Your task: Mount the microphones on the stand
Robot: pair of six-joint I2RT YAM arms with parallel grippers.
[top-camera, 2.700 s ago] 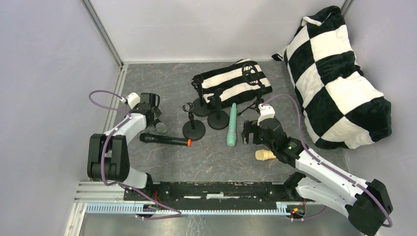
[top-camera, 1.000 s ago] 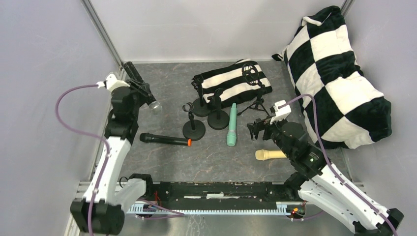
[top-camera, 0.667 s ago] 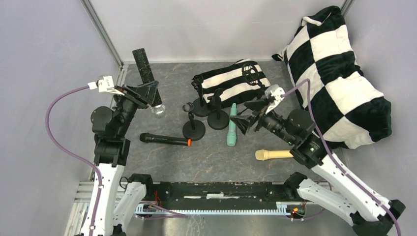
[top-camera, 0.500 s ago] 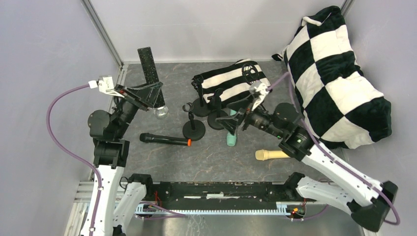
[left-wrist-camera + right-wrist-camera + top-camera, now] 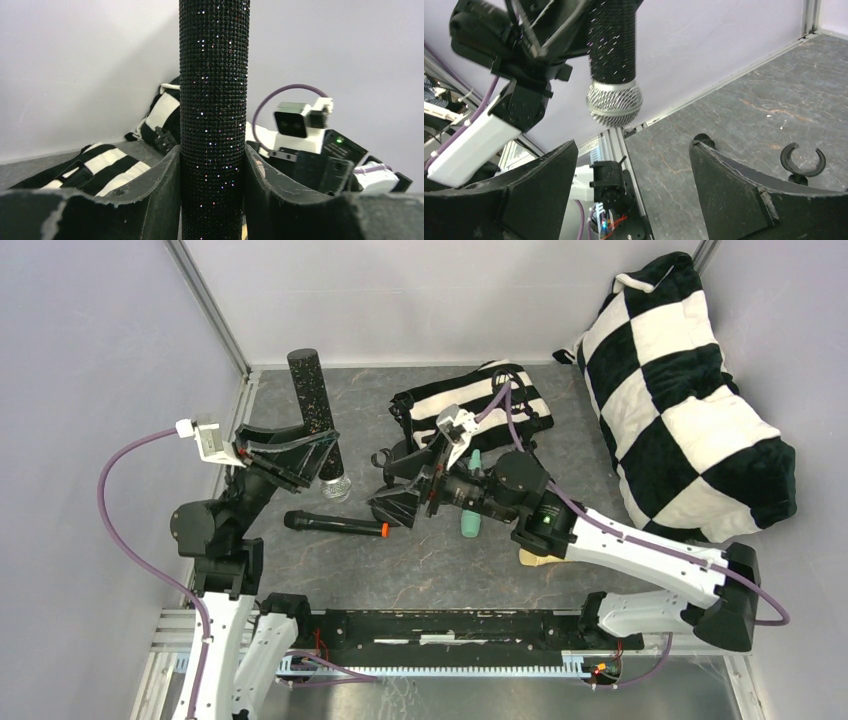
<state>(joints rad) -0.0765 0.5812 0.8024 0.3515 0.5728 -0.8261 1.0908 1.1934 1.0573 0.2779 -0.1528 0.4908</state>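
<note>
The black silver-headed microphone [image 5: 318, 410] now hangs head-down above the table's [image 5: 300, 570] left edge, lifted clear and clamped by its body in the left gripper [image 5: 318, 452]. The right gripper [image 5: 633, 150], jaws wide and empty, has swung across high above the stands towards the held microphone, probably to take hold of it.

A dark grey, marbled tabletop [image 5: 330, 570] is enclosed by pale lilac walls [image 5: 100, 340], and an aluminium post [image 5: 205, 305] is seen running to the far left corner. A black-and-white checkered plush bag [image 5: 690, 400] is propped against the right wall at the far right. A black-and-white striped fabric pouch [image 5: 445, 400] is laid flat near the back wall, left of the bag. A metal rail [image 5: 440, 667] is fixed along the near edge.
</note>
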